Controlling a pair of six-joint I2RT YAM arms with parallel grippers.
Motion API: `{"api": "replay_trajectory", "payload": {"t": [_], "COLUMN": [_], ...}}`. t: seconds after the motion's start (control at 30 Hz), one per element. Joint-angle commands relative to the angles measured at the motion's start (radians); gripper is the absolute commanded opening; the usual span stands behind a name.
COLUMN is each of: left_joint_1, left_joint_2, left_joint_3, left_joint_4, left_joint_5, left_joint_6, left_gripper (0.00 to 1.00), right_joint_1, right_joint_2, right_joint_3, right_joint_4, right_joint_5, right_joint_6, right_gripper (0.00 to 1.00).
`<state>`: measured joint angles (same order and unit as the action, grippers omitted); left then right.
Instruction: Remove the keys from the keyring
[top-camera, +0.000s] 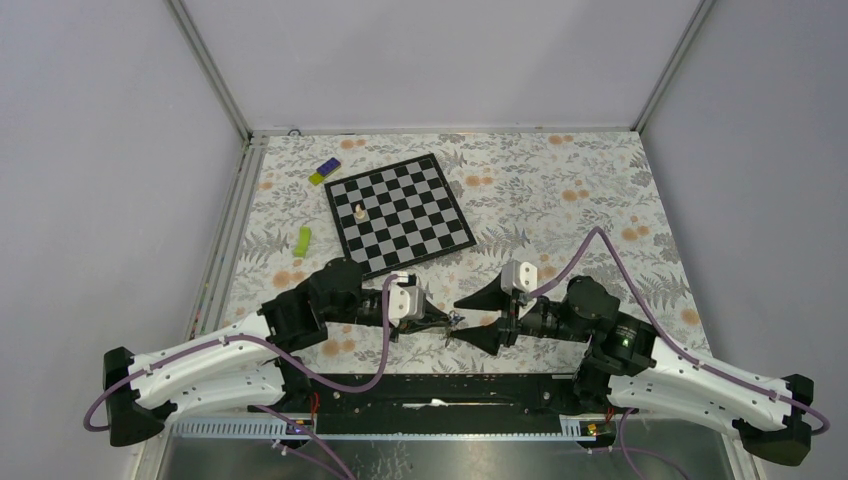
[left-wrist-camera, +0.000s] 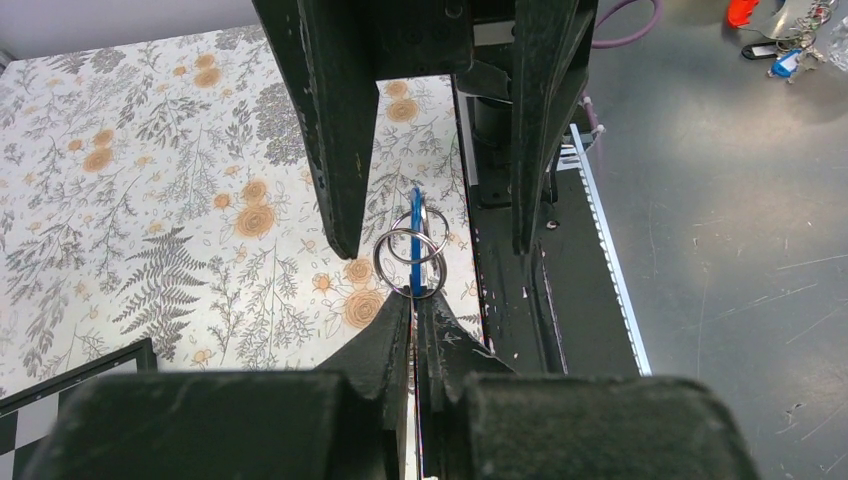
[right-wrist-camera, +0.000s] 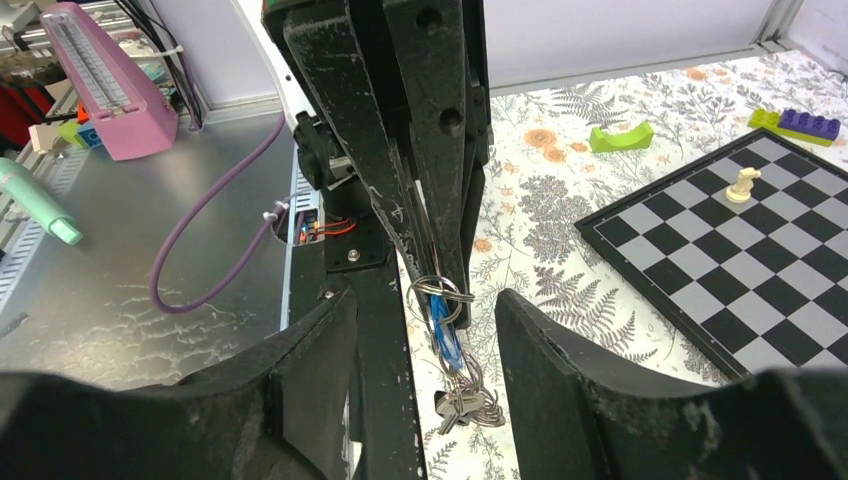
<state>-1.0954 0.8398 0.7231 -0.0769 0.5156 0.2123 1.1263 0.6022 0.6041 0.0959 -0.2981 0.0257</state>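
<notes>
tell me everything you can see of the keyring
The keyring is thin, shiny silvery wire in two small overlapping loops. A blue plastic tag hangs edge-on from it, and silvery keys dangle in a bunch below. It is held up above the floral table, pinched at its rim by the shut jaws of the left gripper. The right gripper stands open on either side of it, not touching.
</notes>
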Motion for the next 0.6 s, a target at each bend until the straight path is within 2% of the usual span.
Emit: {"api": "replay_trajectory", "payload": {"t": [0.0, 0.2, 0.27, 0.37, 0.4, 0.43, 0.5, 0.57], "left_joint_1": [-0.001, -0.001, -0.001, -0.001, -0.001, -0.001, -0.002, -0.001], "left_joint_2": [-0.016, -0.022, -0.020, -0.021, -0.021, -0.021, -0.023, -0.026], "left_joint_3": [0.042, 0.038, 0.037, 0.037, 0.036, 0.037, 0.037, 0.037], "left_joint_4": [0.033, 0.031, 0.031, 0.031, 0.031, 0.031, 0.029, 0.029], "left_joint_5": [-0.020, -0.023, -0.024, -0.025, -0.024, -0.025, -0.026, -0.027], "left_joint_6": [0.015, 0.016, 0.016, 0.015, 0.016, 0.016, 0.017, 0.018], "left_gripper": [0.00, 0.00, 0.00, 0.00, 0.00, 0.00, 0.00, 0.00], "right_joint_1": [-0.001, 0.000, 0.000, 0.000, 0.000, 0.000, 0.000, 0.000], "right_joint_2": [0.002, 0.005, 0.005, 0.008, 0.010, 0.012, 0.013, 0.013], "right_joint_3": [-0.009, -0.018, -0.023, -0.027, -0.030, -0.030, -0.031, -0.030], "right_joint_4": [0.021, 0.012, 0.021, 0.032, 0.031, 0.031, 0.027, 0.025], "right_joint_5": [0.018, 0.050, 0.053, 0.048, 0.049, 0.050, 0.054, 0.057], "right_joint_6": [-0.002, -0.011, -0.008, -0.002, -0.001, -0.001, -0.001, 0.002], "right_gripper": [0.60, 0.60, 0.55, 0.39, 0.37, 0.37, 0.44, 0.45]}}
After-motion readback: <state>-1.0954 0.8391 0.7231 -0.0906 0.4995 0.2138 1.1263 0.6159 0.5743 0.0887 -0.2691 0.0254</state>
